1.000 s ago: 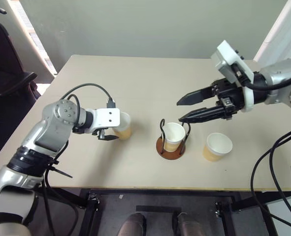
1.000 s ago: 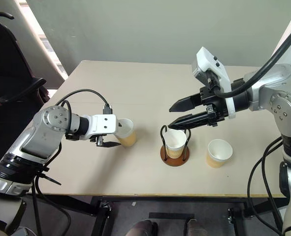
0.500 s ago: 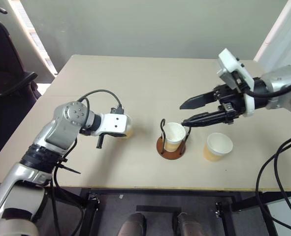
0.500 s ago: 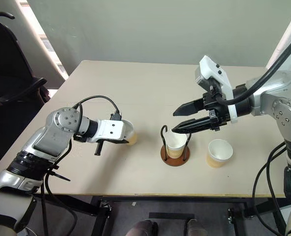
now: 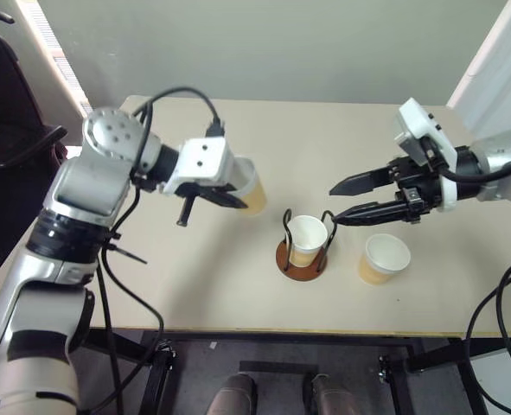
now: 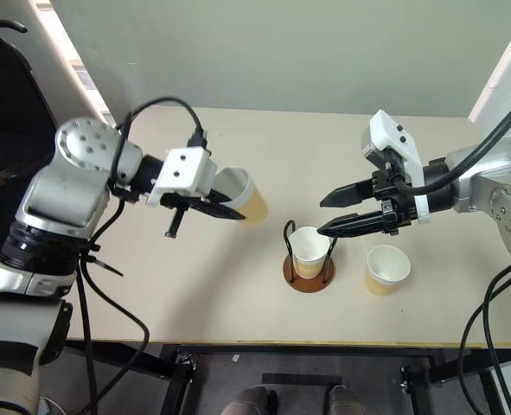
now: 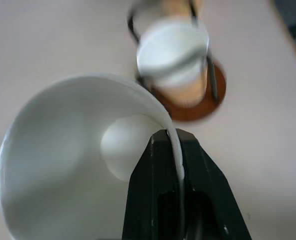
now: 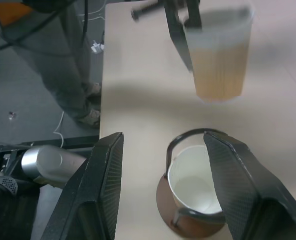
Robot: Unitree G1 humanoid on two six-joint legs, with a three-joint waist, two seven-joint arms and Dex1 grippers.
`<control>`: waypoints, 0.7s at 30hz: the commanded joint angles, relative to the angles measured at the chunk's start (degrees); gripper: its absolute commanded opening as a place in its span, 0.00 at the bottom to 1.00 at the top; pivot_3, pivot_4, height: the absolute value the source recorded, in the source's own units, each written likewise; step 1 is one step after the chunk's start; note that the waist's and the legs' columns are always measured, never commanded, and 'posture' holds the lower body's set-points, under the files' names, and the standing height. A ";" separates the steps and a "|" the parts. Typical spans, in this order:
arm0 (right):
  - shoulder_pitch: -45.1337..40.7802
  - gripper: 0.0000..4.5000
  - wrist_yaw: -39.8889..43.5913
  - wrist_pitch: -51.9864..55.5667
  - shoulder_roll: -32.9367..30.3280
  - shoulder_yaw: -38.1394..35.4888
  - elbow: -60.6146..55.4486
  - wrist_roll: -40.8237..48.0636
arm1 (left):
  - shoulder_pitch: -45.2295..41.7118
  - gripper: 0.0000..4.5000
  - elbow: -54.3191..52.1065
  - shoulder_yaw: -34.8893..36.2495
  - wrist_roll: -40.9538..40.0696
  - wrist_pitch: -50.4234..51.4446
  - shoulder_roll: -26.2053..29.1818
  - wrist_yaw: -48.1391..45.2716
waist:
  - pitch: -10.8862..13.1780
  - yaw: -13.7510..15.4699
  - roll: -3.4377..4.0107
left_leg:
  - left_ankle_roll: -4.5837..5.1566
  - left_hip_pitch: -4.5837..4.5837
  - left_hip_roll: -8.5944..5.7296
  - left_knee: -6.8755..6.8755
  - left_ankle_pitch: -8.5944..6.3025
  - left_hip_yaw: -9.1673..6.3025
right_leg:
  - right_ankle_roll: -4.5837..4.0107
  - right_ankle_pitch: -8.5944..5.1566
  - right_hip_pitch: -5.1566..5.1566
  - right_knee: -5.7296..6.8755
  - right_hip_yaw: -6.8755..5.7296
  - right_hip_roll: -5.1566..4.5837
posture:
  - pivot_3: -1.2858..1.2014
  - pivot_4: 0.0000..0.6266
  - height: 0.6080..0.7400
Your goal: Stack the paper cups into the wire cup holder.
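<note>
left eye view: left tool (image 5: pixel 229 198) clenched on the rim wall of a paper cup (image 5: pixel 250 188), cup held up off the desk (image 5: pixel 186 285) and tilted on its side, mouth toward the arm. wire cup holder (image 5: pixel 302 255) stands on the desk near the front edge, one paper cup (image 5: pixel 306 238) sitting inside its black loops. third paper cup (image 5: pixel 383 258) upright on the desk just beside the holder, on the robot's right. right tool (image 5: pixel 337 201) hangs with fingers apart and nothing between them, tips above and just right of the holder. right eye view: same layout, held cup (image 6: pixel 245 196) well apart from the holder (image 6: pixel 308 259), loose cup (image 6: pixel 386 268) near the right arm. left wrist view: two black fingers (image 7: pixel 160 195) pinch the thin white rim of the held cup (image 7: pixel 62 165), one inside and one outside; white interior faces the camera; past it the holder (image 7: pixel 198 102) with its cup (image 7: pixel 174 52), blurred. right wrist view: right fingers (image 8: pixel 100 200) spread wide either side of the holder (image 8: pixel 178 200), its cup (image 8: pixel 193 180) seen from above, white inside; the held cup (image 8: pixel 219 60) floats above the desk (image 8: pixel 132 115) with the left tool (image 8: pixel 178 37) on its rim, blurred. a person's legs (image 8: pixel 72 65) stand on the floor beside the desk.
</note>
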 commanded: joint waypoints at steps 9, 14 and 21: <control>3.98 0.58 -2.06 2.64 -8.34 -10.45 -8.18 5.11 | -12.33 0.02 6.62 -7.54 -8.67 -2.19 -5.88 -2.74 | 0.00 0.28 0.01 | 0.06 -0.05 0.00 0.04 -0.02 0.03 | 0.37 0.14 0.04 -0.07 0.00 -0.04 | 0.52 0.24 1.00; 4.20 0.58 -3.97 5.59 -12.94 -14.16 -11.88 8.31 | -14.64 0.02 12.28 -12.94 -8.37 -8.13 -9.17 -2.74 | 0.01 0.28 0.01 | 0.14 -0.06 -0.03 0.10 -0.08 0.05 | 0.57 0.10 0.08 -0.08 0.02 -0.08 | 0.52 0.24 1.00; 6.23 0.58 -7.79 8.03 -15.11 -18.16 -14.07 12.20 | -16.19 0.02 17.64 -17.80 -7.24 -15.14 -13.00 -2.74 | 0.00 0.46 0.01 | 0.26 -0.19 -0.08 0.31 -0.16 0.09 | 0.93 0.08 0.08 -0.11 0.02 -0.11 | 0.52 0.24 1.00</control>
